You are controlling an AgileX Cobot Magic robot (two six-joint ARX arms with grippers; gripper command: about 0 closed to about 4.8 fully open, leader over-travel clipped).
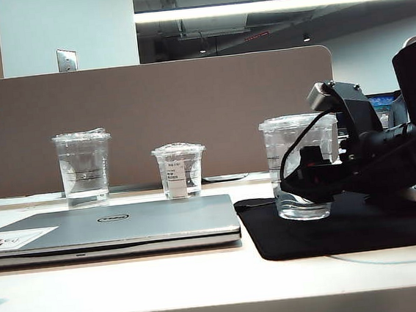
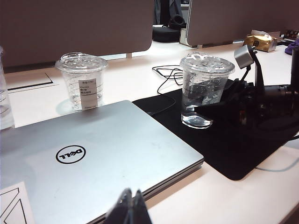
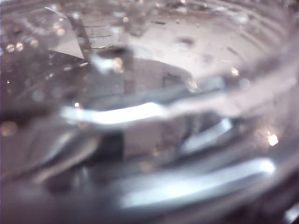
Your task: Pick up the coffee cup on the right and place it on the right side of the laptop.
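Coffee cup stood on black mat at worktop's right edge, right of laptop. Right gripper was wide around cup's lower part, clamped. Release step; next needs opening. Left gripper looked narrow, over the laptop's near edge.

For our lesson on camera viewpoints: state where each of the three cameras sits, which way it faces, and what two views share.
Exterior: low at the desk edge, facing the laptop, three cups and the right gripper at the coffee cup.
Left wrist: raised beside the laptop, looking across it; left gripper at frame edge.
Right wrist: pressed against the coffee cup; no gripper visible.
Exterior and left wrist share laptop, coffee cup, right gripper.
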